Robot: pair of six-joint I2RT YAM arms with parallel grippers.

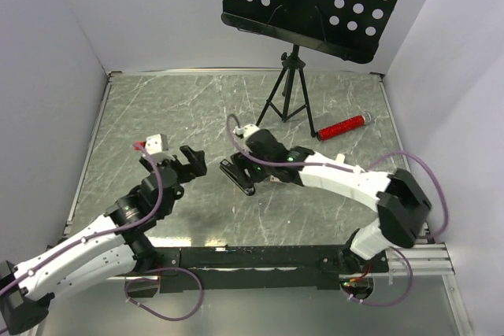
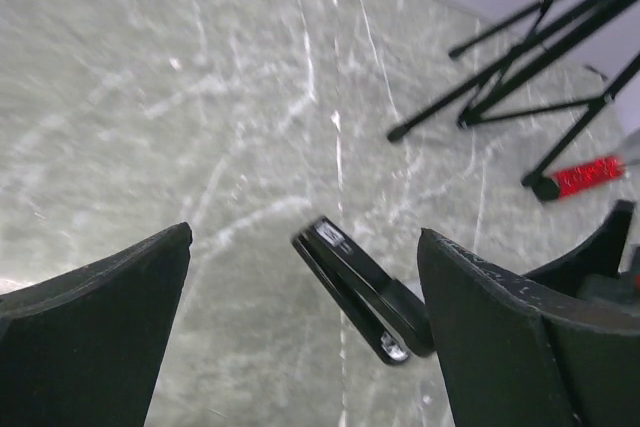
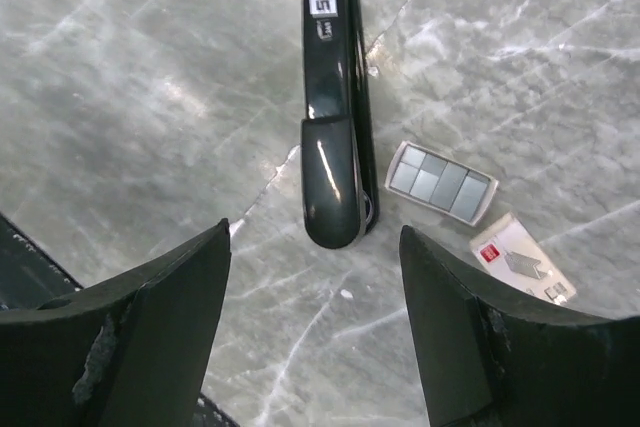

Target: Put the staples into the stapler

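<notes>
Your left gripper [image 2: 305, 237]: wide open, empty | your right gripper [image 3: 313, 230]: wide open, empty, over stapler [image 3: 333, 107] | staples [image 3: 440, 182] just beside it

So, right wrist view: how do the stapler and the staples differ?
The stapler is glossy black; the staples are silvery-grey blocks in a pale surround. The stapler is much longer than the staples. The stapler points up the picture; the staples lie slanted beside its rounded end. Both lie on the table, ungripped.
</notes>
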